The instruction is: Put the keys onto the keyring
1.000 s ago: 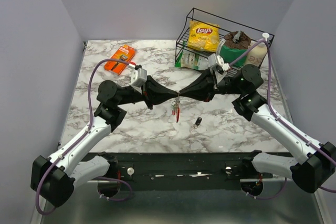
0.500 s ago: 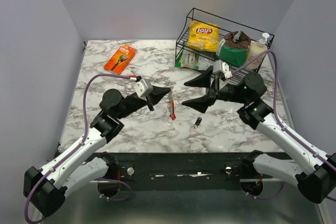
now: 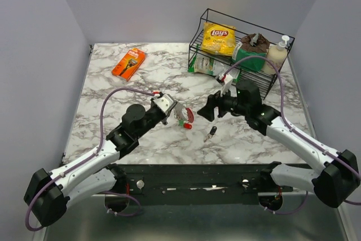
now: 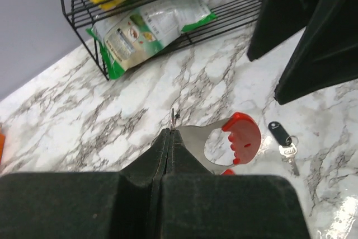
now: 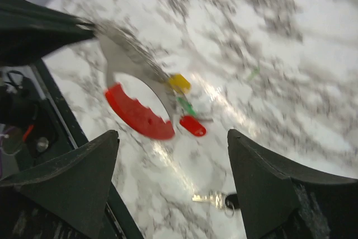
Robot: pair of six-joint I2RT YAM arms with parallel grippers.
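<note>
Over table (image 3: 169, 71) centre: my left gripper (image 4: 169, 132) clamped on keyring (image 4: 224, 144), coloured keys (image 5: 187, 107) dangling. My right gripper (image 5: 170, 138) spread wide, empty, over loose black key (image 3: 212, 132). Risk: flat key skids under fingertips; dangling keys snag approach.

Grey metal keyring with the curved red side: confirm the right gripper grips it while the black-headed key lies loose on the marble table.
Wrong: the left gripper grips the grey metal keyring, per the left wrist view. The black-headed key does lie loose on the marble table.
</note>
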